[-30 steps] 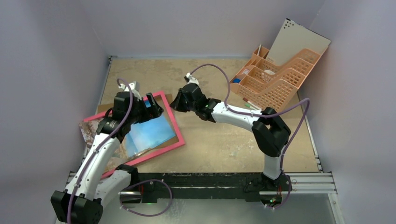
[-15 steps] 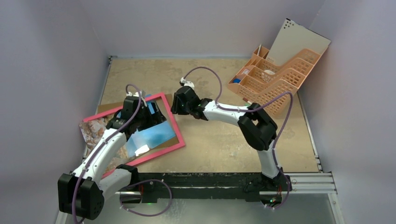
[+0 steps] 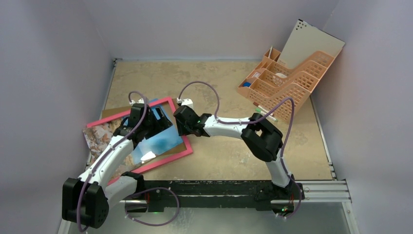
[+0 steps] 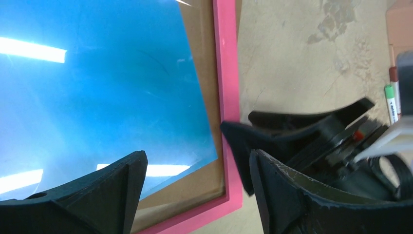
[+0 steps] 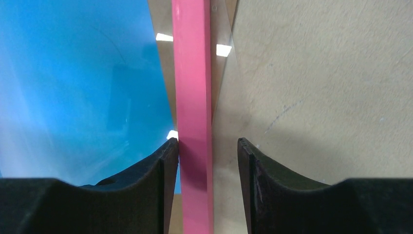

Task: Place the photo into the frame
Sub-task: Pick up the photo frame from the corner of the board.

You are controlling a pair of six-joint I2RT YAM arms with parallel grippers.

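The pink frame (image 3: pixel 168 157) lies flat at the table's left. The photo (image 3: pixel 157 141) lies skewed across it, blue sky inside the opening and the rocky part overhanging the frame's left side. My left gripper (image 3: pixel 158 117) hovers open over the photo's blue part. My right gripper (image 3: pixel 181 127) is open and straddles the frame's right bar (image 5: pixel 192 73). Its left finger (image 5: pixel 165 165) touches the bar's inner side, next to the photo (image 5: pixel 73 73). The other finger stands apart over bare table.
A brown backing board (image 3: pixel 109 113) shows under the frame and inside its opening (image 4: pixel 199 73). A peach organiser (image 3: pixel 285 83) with a pale board (image 3: pixel 309 44) leaning in it stands at the back right, markers (image 3: pixel 263 109) beside it. Grey walls enclose the table.
My right gripper moved left and nearer, down onto the frame's right bar, and opened from shut. My left gripper moved down over the photo's blue part.
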